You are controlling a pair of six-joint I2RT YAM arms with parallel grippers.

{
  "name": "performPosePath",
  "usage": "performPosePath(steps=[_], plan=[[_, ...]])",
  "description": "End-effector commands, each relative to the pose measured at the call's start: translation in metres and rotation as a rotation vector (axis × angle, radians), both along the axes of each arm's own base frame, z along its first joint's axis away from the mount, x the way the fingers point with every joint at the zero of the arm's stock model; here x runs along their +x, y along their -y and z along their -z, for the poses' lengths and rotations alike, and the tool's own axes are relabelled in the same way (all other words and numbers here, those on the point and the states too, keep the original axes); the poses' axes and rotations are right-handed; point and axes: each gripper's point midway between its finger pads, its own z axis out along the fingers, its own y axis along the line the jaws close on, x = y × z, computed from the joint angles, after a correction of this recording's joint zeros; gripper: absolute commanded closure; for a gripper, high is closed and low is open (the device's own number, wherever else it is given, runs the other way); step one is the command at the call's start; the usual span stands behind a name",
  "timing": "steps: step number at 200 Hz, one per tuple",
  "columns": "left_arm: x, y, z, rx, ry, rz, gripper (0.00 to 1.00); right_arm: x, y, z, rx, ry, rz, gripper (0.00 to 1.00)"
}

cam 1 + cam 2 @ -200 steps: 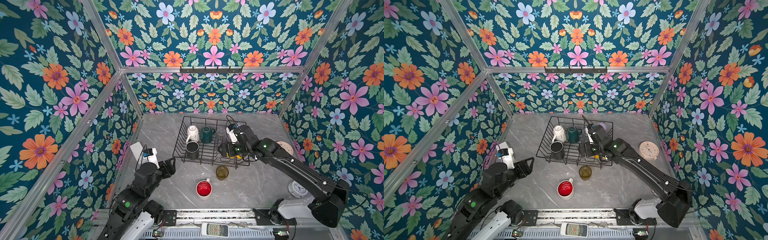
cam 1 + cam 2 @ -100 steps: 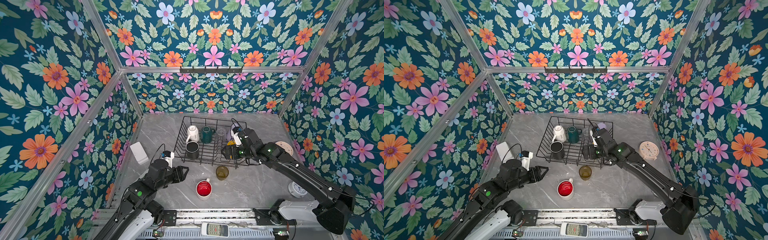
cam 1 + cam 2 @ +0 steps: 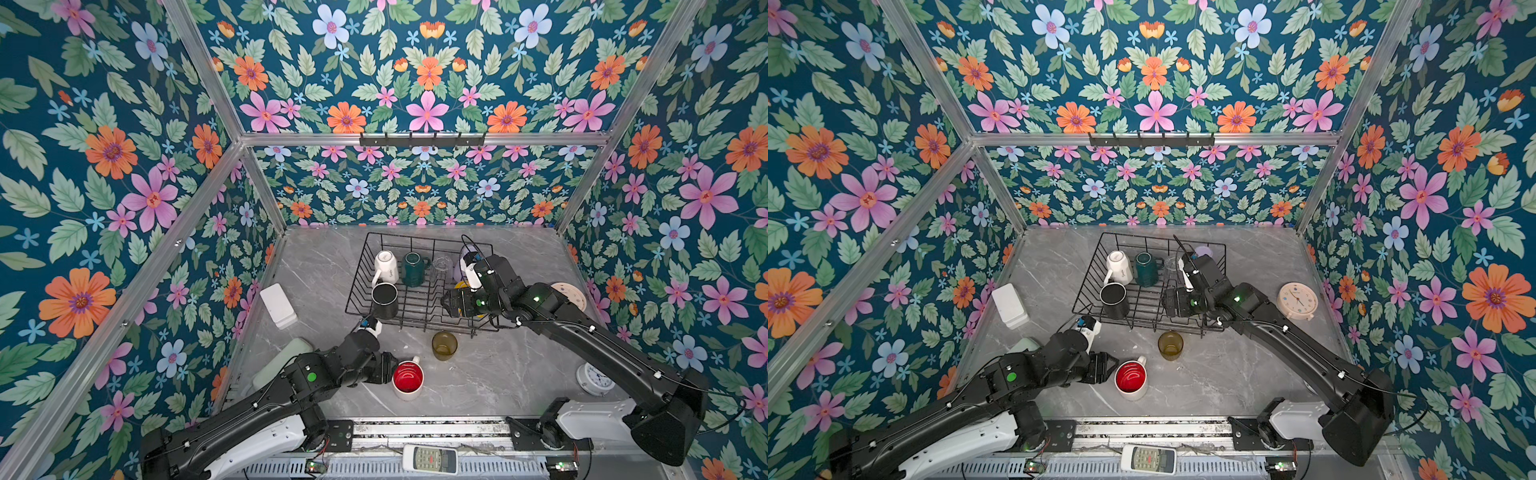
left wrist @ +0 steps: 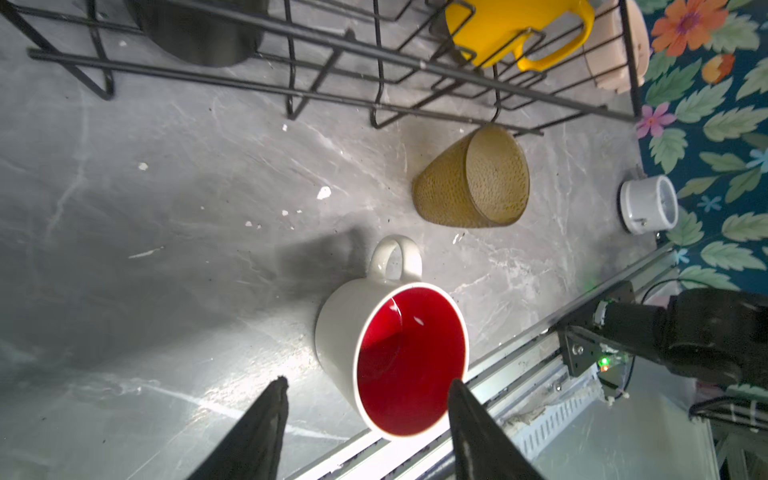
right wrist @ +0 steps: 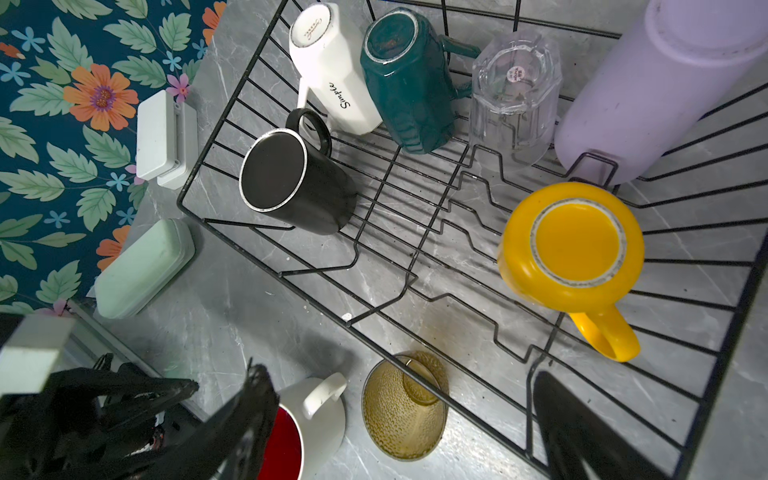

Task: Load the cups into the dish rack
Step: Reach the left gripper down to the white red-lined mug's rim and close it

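shows, nearest, the left end effector [image 4: 368, 379] released, fingers [image 4: 257, 428] spread either side of the upright white/red mug [image 3: 408, 377] on the counter [image 3: 498, 374]. finds the amber-olive tumbler [image 3: 444, 345] just beyond, beside the dish rack [image 3: 419, 305]. puts the right end effector [image 5: 399, 376] above the rack, open, empty. counts six cups inside: black mug [image 3: 384, 296], yellow mug [image 5: 571, 245], white mug [image 3: 386, 262], green mug [image 3: 413, 268], clear glass [image 3: 441, 268], lilac tumbler [image 5: 665, 83].

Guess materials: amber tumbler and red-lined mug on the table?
Amber tumbler: translucent, pebbled wall; plastic or glass, can't tell which. Red-lined mug: probably glazed ceramic; thick white wall, glossy highlights inside.
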Motion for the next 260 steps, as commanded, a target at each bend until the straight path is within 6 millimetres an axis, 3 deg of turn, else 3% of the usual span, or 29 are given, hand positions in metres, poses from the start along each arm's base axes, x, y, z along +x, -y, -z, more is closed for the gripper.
performPosePath(steps=[1,32,151,260], plan=[[-0.002,-0.001,0.009,0.048,-0.009,-0.016,0.37,0.002,-0.001,-0.003,0.004,0.015,0.000,0.05],[-0.010,0.005,0.024,0.109,-0.039,0.008,0.39,0.001,0.000,-0.001,-0.001,0.012,0.000,0.05],[-0.003,0.018,0.055,0.209,-0.072,0.001,0.50,-0.005,0.007,0.007,-0.018,0.013,0.001,0.05],[-0.002,0.022,0.071,0.241,-0.097,-0.009,0.74,-0.006,0.009,0.010,-0.026,0.016,-0.005,0.05]])
